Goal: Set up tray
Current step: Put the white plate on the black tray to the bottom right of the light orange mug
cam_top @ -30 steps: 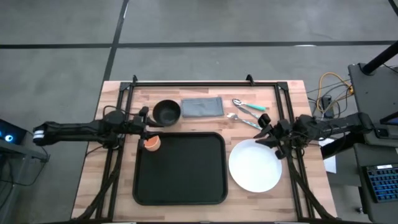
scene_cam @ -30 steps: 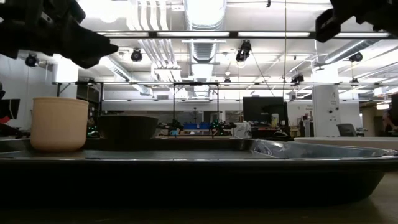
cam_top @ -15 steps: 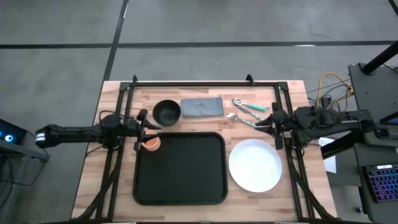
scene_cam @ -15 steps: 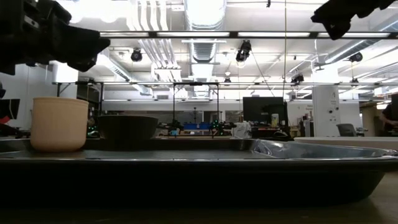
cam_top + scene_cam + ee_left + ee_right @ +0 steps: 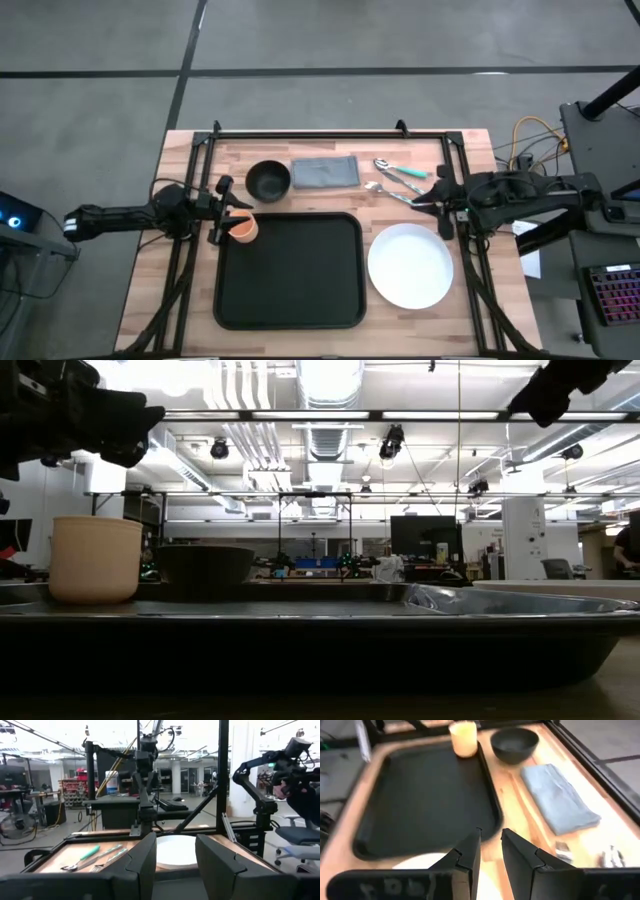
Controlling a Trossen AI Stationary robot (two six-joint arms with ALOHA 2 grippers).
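The black tray (image 5: 290, 272) lies flat in the middle of the table and also shows in the right wrist view (image 5: 420, 790). A small orange cup (image 5: 244, 230) stands upright on the tray's far left corner. My left gripper (image 5: 232, 207) hovers open above the cup, level and pointing at the table's right side, and it touches nothing. My right gripper (image 5: 438, 203) hangs above the table between the white plate (image 5: 410, 266) and the cutlery (image 5: 400, 180). Its fingers (image 5: 465, 852) stand a narrow gap apart, with nothing between them.
A black bowl (image 5: 268, 180) and a folded grey cloth (image 5: 325, 172) sit on the wood beyond the tray's far edge. The cutlery lies right of the cloth, and the plate rests right of the tray. A black frame (image 5: 330, 133) runs along the table's far and side edges.
My left gripper has drawn back toward the table's left edge; the cup has stayed put on the tray. My right gripper has pulled away from the plate's far rim, come down a little, and turned.
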